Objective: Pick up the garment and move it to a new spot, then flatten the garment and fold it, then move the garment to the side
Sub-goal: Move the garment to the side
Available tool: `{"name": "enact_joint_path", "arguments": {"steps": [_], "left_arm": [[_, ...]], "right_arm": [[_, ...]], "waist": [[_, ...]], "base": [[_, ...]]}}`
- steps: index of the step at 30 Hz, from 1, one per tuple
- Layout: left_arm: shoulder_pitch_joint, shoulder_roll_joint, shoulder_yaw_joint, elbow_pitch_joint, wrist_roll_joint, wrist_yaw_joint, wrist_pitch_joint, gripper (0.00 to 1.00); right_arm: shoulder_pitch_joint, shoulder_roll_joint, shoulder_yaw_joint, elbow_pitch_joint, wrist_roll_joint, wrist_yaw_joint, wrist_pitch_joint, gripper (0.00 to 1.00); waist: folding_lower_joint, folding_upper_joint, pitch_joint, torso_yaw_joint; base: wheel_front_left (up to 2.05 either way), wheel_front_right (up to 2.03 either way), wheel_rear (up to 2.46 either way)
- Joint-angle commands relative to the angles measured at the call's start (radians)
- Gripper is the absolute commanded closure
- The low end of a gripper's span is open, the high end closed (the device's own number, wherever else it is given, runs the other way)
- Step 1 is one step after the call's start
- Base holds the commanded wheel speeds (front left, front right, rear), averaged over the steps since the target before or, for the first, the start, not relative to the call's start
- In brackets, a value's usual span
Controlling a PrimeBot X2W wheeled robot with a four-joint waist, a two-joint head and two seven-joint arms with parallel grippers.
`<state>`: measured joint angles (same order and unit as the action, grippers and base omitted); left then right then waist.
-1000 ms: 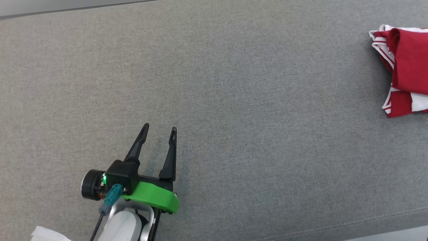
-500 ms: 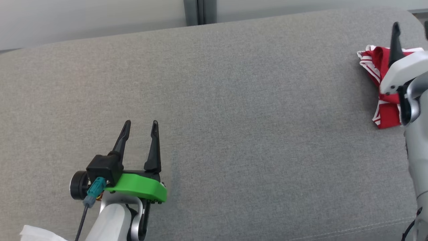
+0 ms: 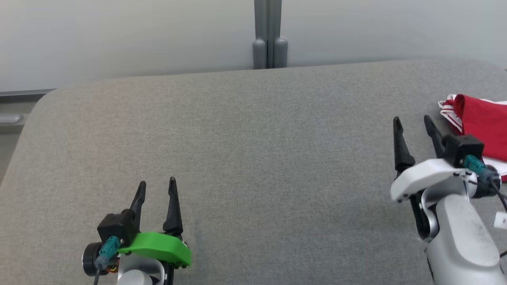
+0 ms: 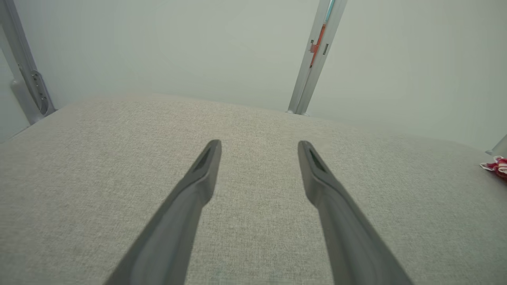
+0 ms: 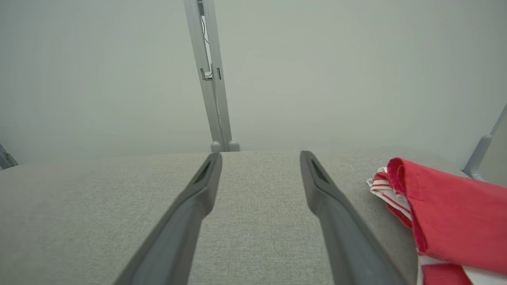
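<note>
- The garment (image 3: 481, 124) lies just right of the right gripper (image 3: 412, 118), well apart from the left gripper (image 3: 157, 181).
- Both grippers' fingers (image 3: 401, 148) stand wide and hold nothing.

The left end effector (image 3: 157, 183) has two long, tapered dark fingers (image 3: 173, 206) mounted on a green bracket (image 3: 156, 247). The right end effector (image 3: 412, 118) has identical fingers on a white bracket (image 3: 427, 176) above a pale grey forearm (image 3: 459, 237). Each unit carries a black housing (image 3: 117, 228) and a teal connector (image 3: 107, 246) feeding a dark cable (image 3: 96, 277).
</note>
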<state>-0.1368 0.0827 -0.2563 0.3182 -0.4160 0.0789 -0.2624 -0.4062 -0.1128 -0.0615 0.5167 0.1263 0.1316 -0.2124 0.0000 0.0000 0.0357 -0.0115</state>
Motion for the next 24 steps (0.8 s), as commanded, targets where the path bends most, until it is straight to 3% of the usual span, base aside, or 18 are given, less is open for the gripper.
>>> {"name": "enact_joint_path", "arguments": {"steps": [1, 8, 9, 24], "left_arm": [[0.017, -0.002, 0.009, -0.001, 0.01, 0.0, -0.002, 0.0], [0.064, -0.015, 0.019, -0.013, 0.028, -0.008, -0.003, 0.0], [0.069, -0.016, 0.019, -0.014, 0.029, -0.01, -0.003, 0.0], [0.089, -0.024, 0.001, -0.017, 0.049, -0.016, -0.003, 0.0]], "right_arm": [[0.043, 0.007, -0.004, -0.032, -0.003, -0.002, 0.004, 0.0], [0.227, 0.059, -0.032, -0.211, -0.02, -0.002, 0.011, 0.0], [0.249, 0.061, -0.025, -0.226, 0.018, -0.002, 0.012, 0.0], [0.42, 0.061, 0.081, -0.349, 0.129, -0.002, 0.026, 0.0]], "waist": [[0.0, 0.0, -0.038, 0.037], [0.0, 0.0, -0.055, 0.056], [0.0, 0.0, -0.056, 0.059], [0.0, 0.0, -0.064, 0.07]], "base": [[0.0, 0.0, 0.0], [0.0, 0.0, 0.0], [0.0, 0.0, 0.0], [0.0, 0.0, 0.0]]}}
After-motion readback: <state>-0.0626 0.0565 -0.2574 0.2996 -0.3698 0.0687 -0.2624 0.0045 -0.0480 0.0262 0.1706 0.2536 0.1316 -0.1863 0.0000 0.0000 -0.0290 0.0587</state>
